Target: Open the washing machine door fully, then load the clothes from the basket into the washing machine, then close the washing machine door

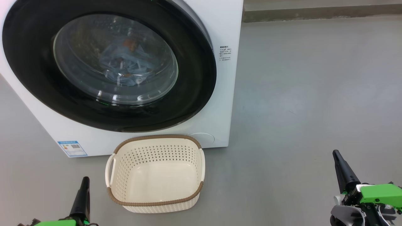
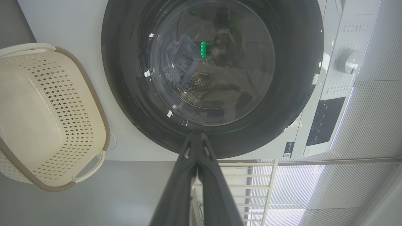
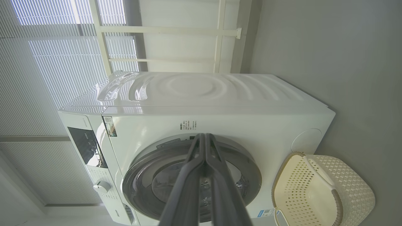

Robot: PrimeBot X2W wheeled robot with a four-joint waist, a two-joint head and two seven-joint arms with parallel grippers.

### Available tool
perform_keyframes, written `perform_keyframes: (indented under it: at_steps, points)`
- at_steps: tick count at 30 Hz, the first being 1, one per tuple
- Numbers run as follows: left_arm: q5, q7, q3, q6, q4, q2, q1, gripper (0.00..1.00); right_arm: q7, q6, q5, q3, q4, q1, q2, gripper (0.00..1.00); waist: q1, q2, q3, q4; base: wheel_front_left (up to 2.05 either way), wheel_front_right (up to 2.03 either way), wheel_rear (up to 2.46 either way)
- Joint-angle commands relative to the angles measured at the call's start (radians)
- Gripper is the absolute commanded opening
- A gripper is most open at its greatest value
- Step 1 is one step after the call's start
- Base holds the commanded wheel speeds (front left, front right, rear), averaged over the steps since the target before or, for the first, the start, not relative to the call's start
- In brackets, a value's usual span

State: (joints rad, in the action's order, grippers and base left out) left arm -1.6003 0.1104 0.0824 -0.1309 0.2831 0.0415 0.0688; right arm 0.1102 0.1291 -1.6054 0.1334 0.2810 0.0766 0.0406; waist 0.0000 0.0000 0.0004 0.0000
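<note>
Head view: the round black-rimmed glass door (image 1: 196, 78) of the white box-shaped washing machine (image 1: 226, 94) is closed, light-blue fabric clothes (image 1: 125, 67) behind the glass; the cream perforated plastic basket (image 1: 157, 205) sits empty just before it. Left wrist view: the left gripper (image 2: 196, 136), fingers pressed together, empty, points at the door. Right wrist view: the right gripper (image 3: 204, 136), likewise closed and empty.

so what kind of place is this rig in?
Probably a laundry area, or a mock-up of one: a white front-loading washing machine stands on a grey floor, with a cream basket in front of it and window blinds nearby.
</note>
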Motion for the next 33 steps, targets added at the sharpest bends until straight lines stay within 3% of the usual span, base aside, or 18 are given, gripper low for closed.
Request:
perform_keyframes:
  at_steps: [1, 33]
  points:
    - [-0.007, 0.004, 0.033, 0.0, -0.03, 0.009, 0.047, 0.0, 0.004, 0.002, -0.002, -0.018, -0.03, 0.038, 0.01, 0.0, 0.0, 0.0, 0.0, 0.0, 0.0, 0.0, 0.0]
    - [-0.007, 0.004, 0.033, 0.0, -0.031, 0.009, 0.047, 0.0, 0.004, 0.002, -0.002, -0.018, -0.03, 0.038, 0.01, 0.0, 0.0, 0.0, 0.0, 0.0, 0.0, 0.0, 0.0]
